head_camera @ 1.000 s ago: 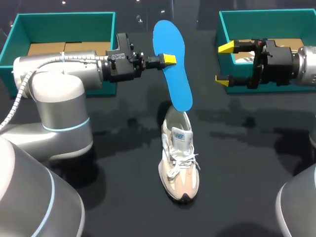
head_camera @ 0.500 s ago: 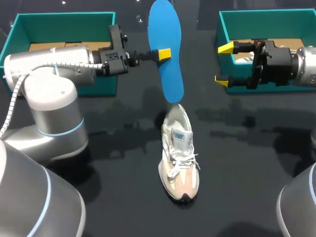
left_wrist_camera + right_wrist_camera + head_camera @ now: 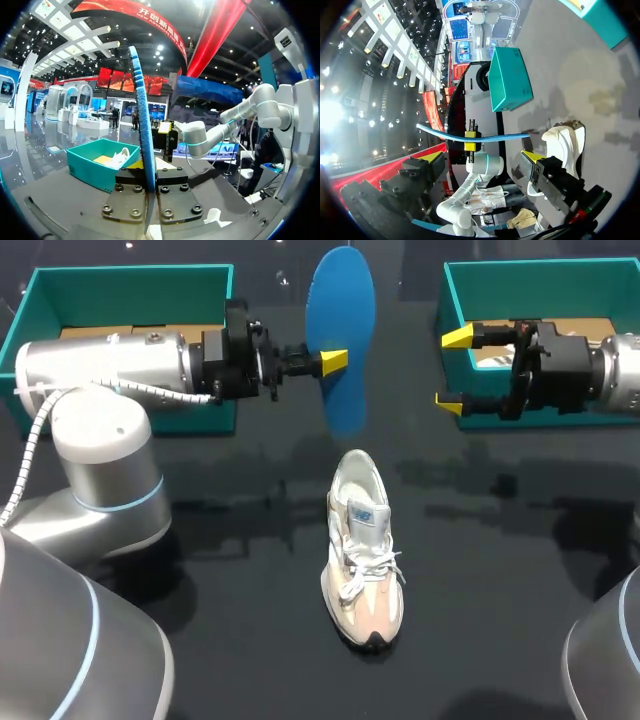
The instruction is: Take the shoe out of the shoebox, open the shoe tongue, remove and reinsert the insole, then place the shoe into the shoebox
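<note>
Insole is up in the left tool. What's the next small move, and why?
Probably turn the insole flat and carry it up and away from the shoe, toward the left box. The left tool is shut on it and it hangs fully clear of the shoe, so removal looks done; setting it aside is what remains.

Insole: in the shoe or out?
Out. The blue insole hangs clear above the shoe, gripped by the left gripper.

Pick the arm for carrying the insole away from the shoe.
Left. The left gripper is shut on the blue insole, held upright just beyond the shoe heel. The right gripper is open and empty, over by the right shoebox.
</note>
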